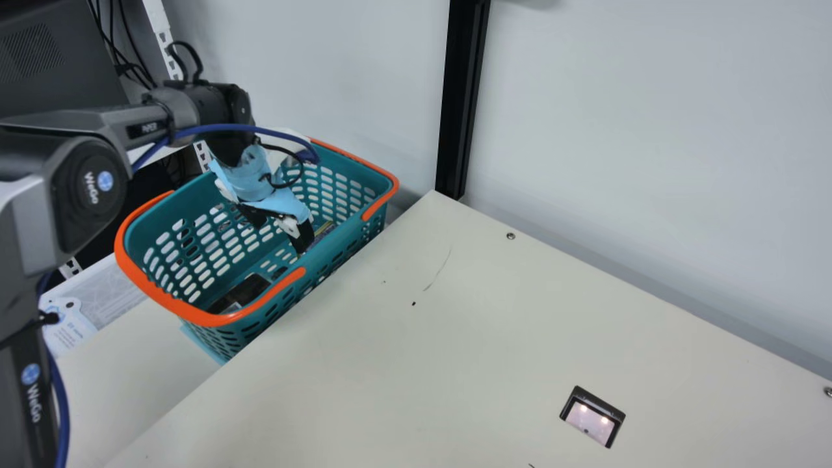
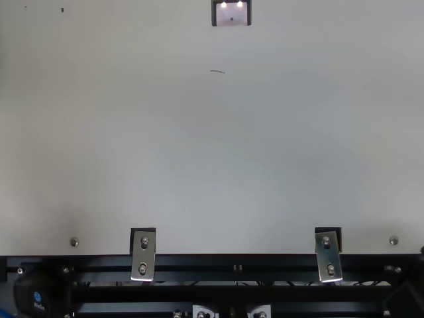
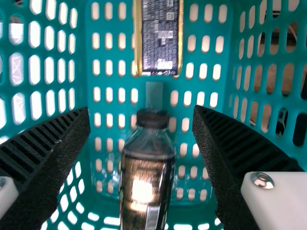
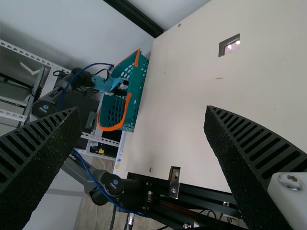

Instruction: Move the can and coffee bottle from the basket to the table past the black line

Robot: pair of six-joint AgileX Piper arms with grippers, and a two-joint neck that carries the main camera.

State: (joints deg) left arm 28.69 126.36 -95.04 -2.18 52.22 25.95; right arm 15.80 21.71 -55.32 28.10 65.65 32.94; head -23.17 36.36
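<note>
Inside the teal basket (image 1: 338,170), my left gripper (image 1: 278,229) points down with its fingers spread. The coffee bottle (image 1: 246,291) lies at the basket's near end in the main view, and part of the can (image 1: 324,230) shows beyond the gripper. In the left wrist view, the dark bottle (image 3: 146,179) with its black cap and the gold-edged can (image 3: 159,36) lie on the basket floor, apart from each other; neither is between the pads of the open left gripper (image 3: 142,112). My right gripper (image 4: 142,114) is open and holds nothing, with the basket (image 4: 138,98) far off in its view.
The cream table (image 1: 403,364) lies beside the basket, with a square cutout (image 1: 593,416) and small dark marks on it. A black post (image 1: 461,97) stands at the wall. Orange handles (image 1: 162,302) run along the basket's rim. Metal brackets (image 2: 143,255) sit at the table's edge.
</note>
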